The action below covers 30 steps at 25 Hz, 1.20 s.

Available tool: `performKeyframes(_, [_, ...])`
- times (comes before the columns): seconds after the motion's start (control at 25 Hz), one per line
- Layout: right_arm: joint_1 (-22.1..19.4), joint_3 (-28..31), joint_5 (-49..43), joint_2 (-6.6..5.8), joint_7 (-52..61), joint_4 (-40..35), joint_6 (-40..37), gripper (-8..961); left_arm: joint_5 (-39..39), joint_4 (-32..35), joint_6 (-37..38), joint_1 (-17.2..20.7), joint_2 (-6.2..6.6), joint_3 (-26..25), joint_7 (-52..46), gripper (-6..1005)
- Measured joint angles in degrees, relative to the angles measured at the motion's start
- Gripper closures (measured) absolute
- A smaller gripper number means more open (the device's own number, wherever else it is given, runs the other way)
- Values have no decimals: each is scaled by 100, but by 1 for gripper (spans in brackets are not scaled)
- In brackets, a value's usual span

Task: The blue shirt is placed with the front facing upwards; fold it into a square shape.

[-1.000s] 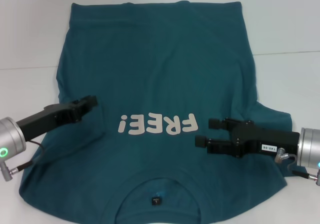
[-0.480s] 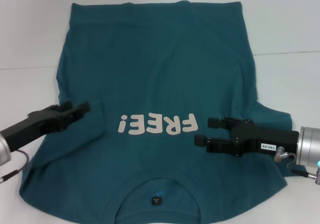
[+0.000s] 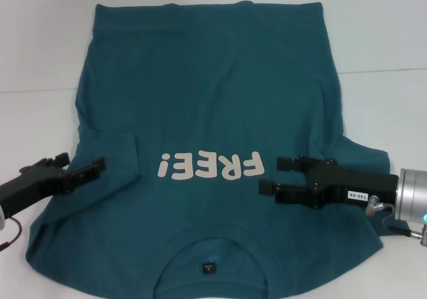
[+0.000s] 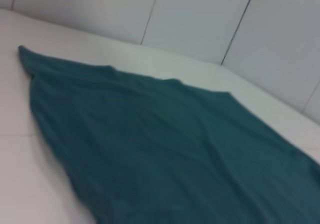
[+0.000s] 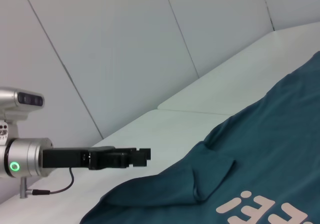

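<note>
The large teal-blue cotton T-shirt (image 3: 213,159) is lying flat, 1 sleeve already folded — the left gripper (image 3: 83,170), nearly fully open and empty, is hovering at its edge; the right gripper (image 3: 280,175), open and empty, is hovering still above the shirt, beside the print.

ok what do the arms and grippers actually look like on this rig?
Both grippers are matte black and boxy with slim parallel fingers. The right gripper carries a small white label reading 140-06 and mounts to a silver cylindrical wrist with a thin cable at its base. The left gripper is the same black build; the right wrist view shows its silver wrist with a green ring light and thin dark cable.
</note>
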Motion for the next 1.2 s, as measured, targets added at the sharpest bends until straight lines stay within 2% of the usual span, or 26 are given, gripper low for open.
performKeyframes(0.16, [-17,0,0,0,1,0,-14,36,106,-17,-163,47,-4,2,20,45])
performKeyframes(1.2, [-2,0,-27,0,-16,0,-37,36,436,-1,-170,175,-14,-7,-37,138])
